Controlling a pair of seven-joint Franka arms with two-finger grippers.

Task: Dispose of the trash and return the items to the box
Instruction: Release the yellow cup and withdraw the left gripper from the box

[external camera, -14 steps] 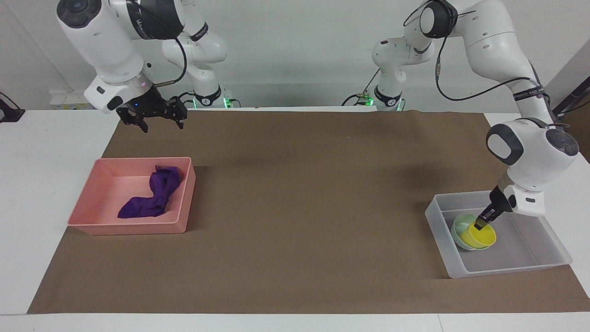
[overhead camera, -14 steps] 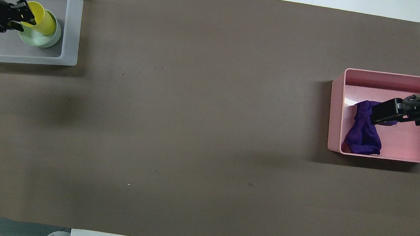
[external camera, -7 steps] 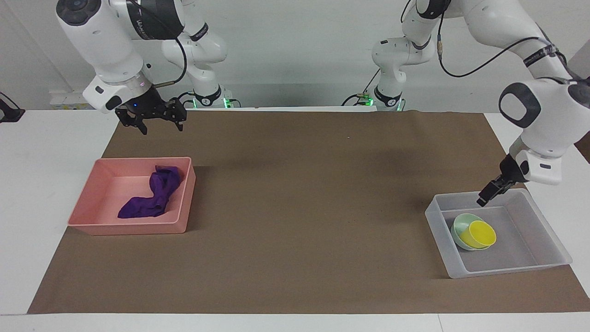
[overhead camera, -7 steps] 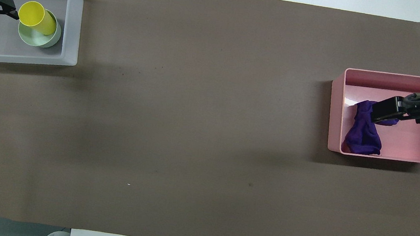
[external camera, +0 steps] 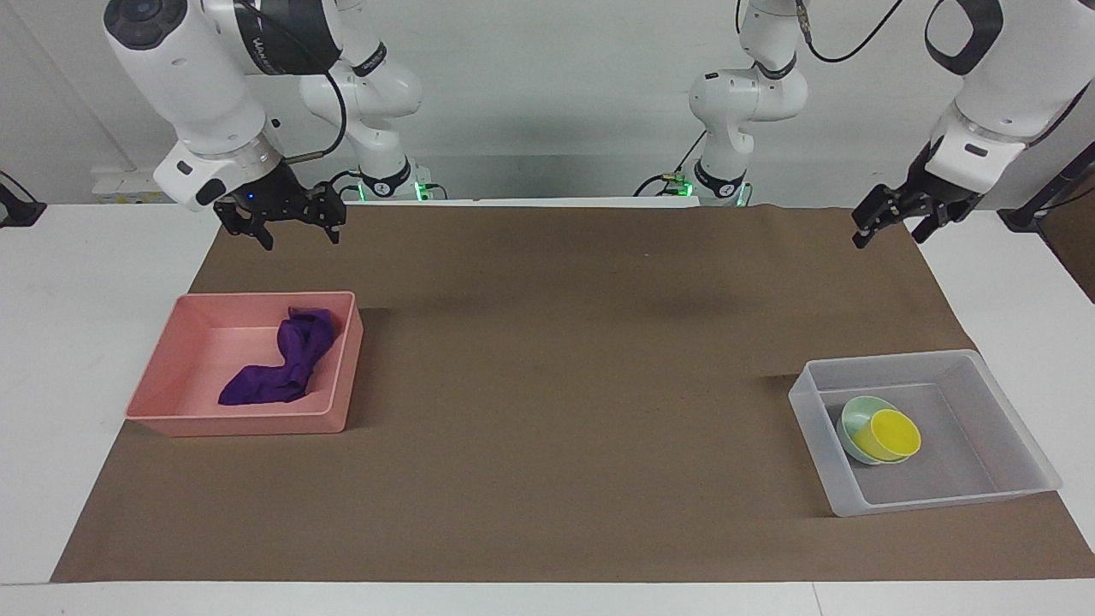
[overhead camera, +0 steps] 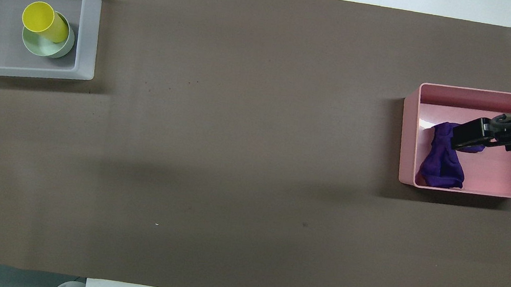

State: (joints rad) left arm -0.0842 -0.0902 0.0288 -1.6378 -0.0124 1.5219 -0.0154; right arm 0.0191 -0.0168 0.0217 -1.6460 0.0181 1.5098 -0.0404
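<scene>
While both of my arms hang raised, the clear bin [external camera: 1009, 496] sits at my left arm's end of the brown paper mat [external camera: 556, 342], a translucent whitish plastic rectangle with smooth upright walls. Inside it the pale mint bowl [external camera: 855, 413], round and shallow, holds the yellow plastic cup [external camera: 894, 433], which leans tilted in the bowl with its open mouth showing. My left gripper [external camera: 890, 224] hangs empty in the air over the mat's edge, its black fingers spread apart with nothing between them. At my right arm's end stands the pink tray [external camera: 192, 419], a matte rectangular tub with rounded corners. The purple rag [external camera: 287, 364] lies crumpled on its floor, soft and wrinkled, stretched in a bent strip against the wall facing the mat's middle. My right gripper [external camera: 291, 229] hovers high over the mat near the tray, fingers apart and empty; from overhead it covers part of the rag without touching it.
</scene>
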